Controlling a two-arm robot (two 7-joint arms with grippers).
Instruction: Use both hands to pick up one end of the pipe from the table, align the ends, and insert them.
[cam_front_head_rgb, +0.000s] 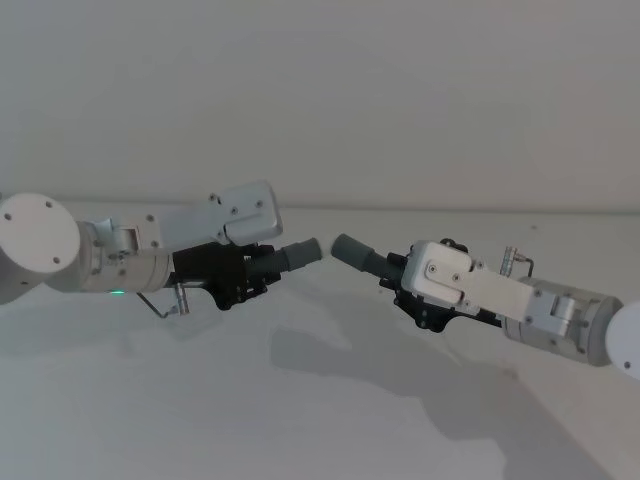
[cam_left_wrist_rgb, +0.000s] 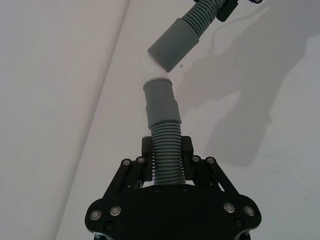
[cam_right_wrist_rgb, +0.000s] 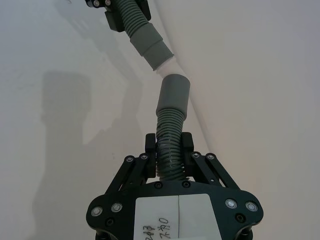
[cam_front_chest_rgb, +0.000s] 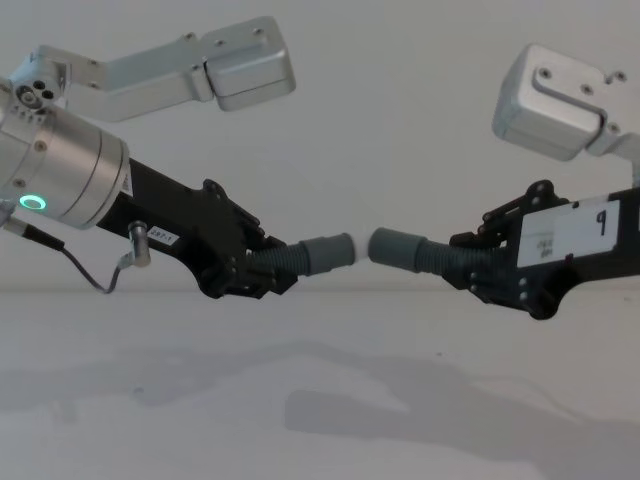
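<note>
both hose pieces are held up off the table (cam_front_head_rgb: 300, 420), whose white surface is seen bare below them, marked only by the shadows of the arms. a white insert piece is seen between the two facing cuffs; in the head and chest views the ends are near one another but apart.

the left gripper (cam_front_chest_rgb: 262, 268) is clenched on the ribbed body of the left hose piece (cam_front_chest_rgb: 305, 257), with its smooth left cuff (cam_front_chest_rgb: 330, 250) pointed toward the middle. in the left wrist view the ribbed hose (cam_left_wrist_rgb: 166, 155) is seen pinched between the black fingers (cam_left_wrist_rgb: 146, 150), the cuff sticking out well past them. a green ring (cam_front_chest_rgb: 33, 203) is lit on the left wrist, and a thin cable (cam_front_chest_rgb: 80, 275) is looped beneath it.

the right gripper (cam_front_chest_rgb: 468, 268) is likewise closed on the ribbed part of the right hose piece (cam_front_chest_rgb: 432, 256), its right cuff (cam_front_chest_rgb: 392, 246) turned toward the other. in the right wrist view the ribbed section (cam_right_wrist_rgb: 169, 150) is gripped between the fingers (cam_right_wrist_rgb: 186, 142). a white label (cam_front_chest_rgb: 570, 228) is carried on the right gripper's body.

the cuffs are not quite in line: in both wrist views they are seen meeting at an angle. no container is involved.
</note>
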